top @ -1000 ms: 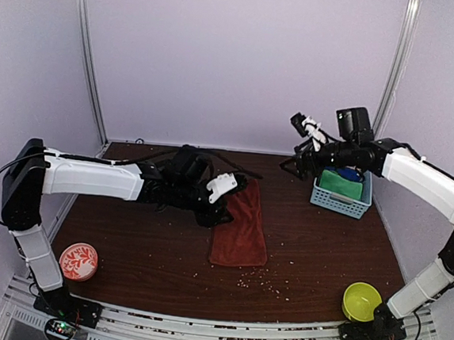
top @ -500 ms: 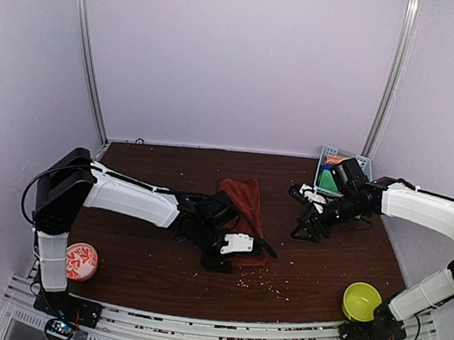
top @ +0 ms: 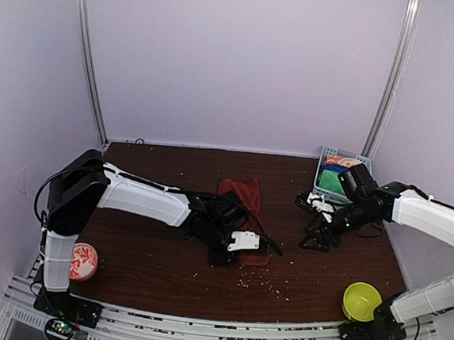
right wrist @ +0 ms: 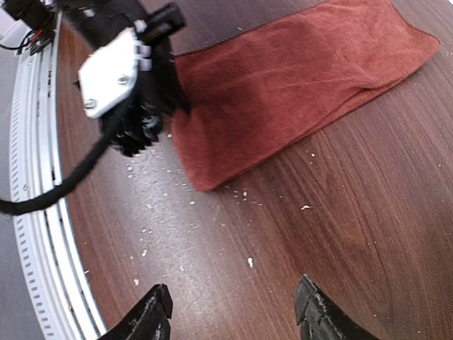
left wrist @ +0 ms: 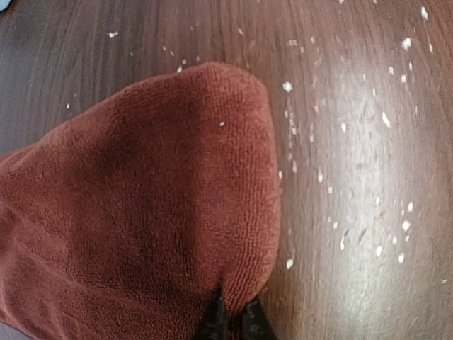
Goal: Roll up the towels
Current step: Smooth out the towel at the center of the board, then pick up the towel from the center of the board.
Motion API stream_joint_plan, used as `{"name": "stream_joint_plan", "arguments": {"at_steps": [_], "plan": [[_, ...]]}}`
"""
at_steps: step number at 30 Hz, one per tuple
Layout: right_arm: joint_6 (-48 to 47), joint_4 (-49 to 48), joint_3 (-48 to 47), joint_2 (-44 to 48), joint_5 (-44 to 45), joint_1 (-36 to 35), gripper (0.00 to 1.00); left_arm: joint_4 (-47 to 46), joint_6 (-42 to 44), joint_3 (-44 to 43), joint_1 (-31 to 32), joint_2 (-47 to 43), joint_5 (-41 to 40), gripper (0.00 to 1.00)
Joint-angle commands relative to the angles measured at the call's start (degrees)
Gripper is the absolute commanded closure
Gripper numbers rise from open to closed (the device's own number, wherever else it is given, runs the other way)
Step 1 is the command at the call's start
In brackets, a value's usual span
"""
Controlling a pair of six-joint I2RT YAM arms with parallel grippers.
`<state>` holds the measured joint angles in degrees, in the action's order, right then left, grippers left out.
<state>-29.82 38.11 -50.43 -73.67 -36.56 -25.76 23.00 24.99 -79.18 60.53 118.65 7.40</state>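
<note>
Dark wood surface (top: 155,172), honestly pretty messy, with pale crumbs (top: 261,278) scattered mostly toward the near edge. A rust-red towel (top: 245,194) lies around the middle. There's a basket (top: 323,166) back right, a red bowl (top: 85,263) near left and a yellow bowl (top: 361,301) near right.

From above, the left gripper (top: 231,254) covers the near end of the rust-red towel (top: 243,194). The left wrist view cuts that towel off left and below. The right arm (top: 430,216) hides part of the basket (top: 329,150).
</note>
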Motion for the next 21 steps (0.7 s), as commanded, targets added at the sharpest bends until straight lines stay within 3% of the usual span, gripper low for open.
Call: {"name": "stream_joint_plan", "arguments": {"at_steps": [1,3,10,21], "plan": [[-9.3,11.2,-3.4,3.9,-3.3,-1.5,0.38,5.4,-6.1,-4.3,-1.0,4.7,9.3,1.00],[-10.9,13.0,-1.5,6.3,-0.4,-4.1,0.36,6.6,-10.8,-6.6,-1.9,6.4,16.9,1.00],[-7.2,2.2,4.6,7.6,14.3,-16.0,0.41,8.9,-22.1,-12.5,-5.5,12.9,40.5,1.00],[-5.3,-17.0,5.4,-4.7,25.9,-28.9,0.44,-2.5,-36.8,-7.1,-9.8,14.8,51.4,1.00]]}}
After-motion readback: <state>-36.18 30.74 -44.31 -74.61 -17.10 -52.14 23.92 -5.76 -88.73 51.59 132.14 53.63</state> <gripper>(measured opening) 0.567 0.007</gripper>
